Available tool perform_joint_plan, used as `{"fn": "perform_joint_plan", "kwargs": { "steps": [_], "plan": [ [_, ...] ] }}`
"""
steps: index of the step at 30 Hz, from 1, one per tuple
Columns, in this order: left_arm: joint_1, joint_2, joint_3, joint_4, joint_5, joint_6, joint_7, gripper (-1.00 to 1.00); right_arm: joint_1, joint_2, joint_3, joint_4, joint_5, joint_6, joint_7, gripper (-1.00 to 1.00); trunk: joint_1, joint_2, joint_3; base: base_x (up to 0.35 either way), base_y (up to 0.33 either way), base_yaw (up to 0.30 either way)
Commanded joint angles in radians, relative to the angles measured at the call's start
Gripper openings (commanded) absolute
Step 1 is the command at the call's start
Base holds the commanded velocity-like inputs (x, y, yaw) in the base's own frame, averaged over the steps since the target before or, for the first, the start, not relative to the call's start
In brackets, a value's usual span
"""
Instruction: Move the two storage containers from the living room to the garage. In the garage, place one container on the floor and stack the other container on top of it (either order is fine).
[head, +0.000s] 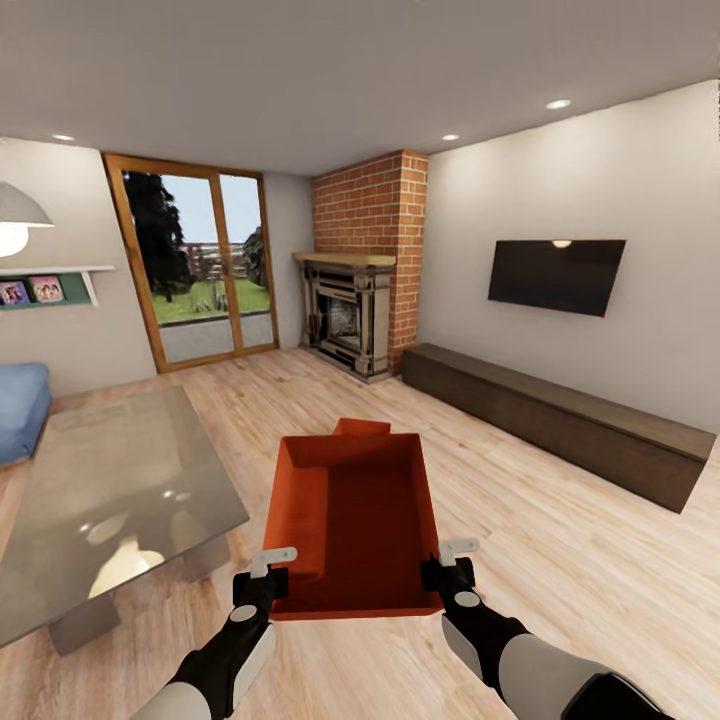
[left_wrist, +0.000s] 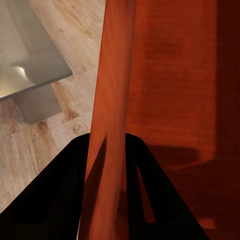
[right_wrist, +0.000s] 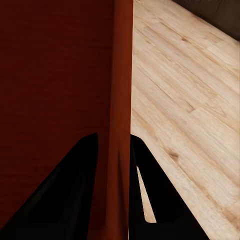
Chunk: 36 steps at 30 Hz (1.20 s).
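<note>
- Still in the living room: plank flooring, brick fireplace, glass doors, long dark cabinet, wall TV, glass table at left.
- Judged step: carrying phase, one container lifted and held out in front over the planks, not yet taken to the garage.
- Behind its far wall, an orange corner of the second container, apparently lower on the flooring, mostly hidden.
- Next move, as a judgement: turning the base toward the exit and keeping both grips level, so as not to let the box tilt or slip; wide load, so care near the table.
- Both arms stretched forward and low, roughly mirrored, forearms converging on the near corners of the box.
- Left gripper pinching the left side wall, one finger inside, one outside.
- Right gripper likewise clamped across the right side wall.
</note>
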<state>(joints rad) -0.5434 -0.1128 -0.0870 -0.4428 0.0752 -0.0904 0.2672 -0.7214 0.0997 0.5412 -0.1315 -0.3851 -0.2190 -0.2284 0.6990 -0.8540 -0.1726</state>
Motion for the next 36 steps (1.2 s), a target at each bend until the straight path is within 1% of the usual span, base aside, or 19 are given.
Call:
{"fn": "perform_joint_plan", "kwargs": {
  "steps": [1, 36],
  "plan": [
    [-0.001, 0.001, 0.03, 0.003, 0.038, -0.003, 0.026, -1.0, -0.001, 0.0, -0.037, -0.002, 0.003, -0.022, -0.003, -1.0, 0.0, -0.001, 0.0, 0.0, 0.0, 0.0],
    [-0.001, 0.001, 0.03, 0.003, 0.038, -0.003, 0.026, -1.0, -0.001, 0.0, -0.037, -0.002, 0.003, -0.022, -0.003, -1.0, 0.0, -0.001, 0.055, 0.0, 0.0, 0.0]
  ]
}}
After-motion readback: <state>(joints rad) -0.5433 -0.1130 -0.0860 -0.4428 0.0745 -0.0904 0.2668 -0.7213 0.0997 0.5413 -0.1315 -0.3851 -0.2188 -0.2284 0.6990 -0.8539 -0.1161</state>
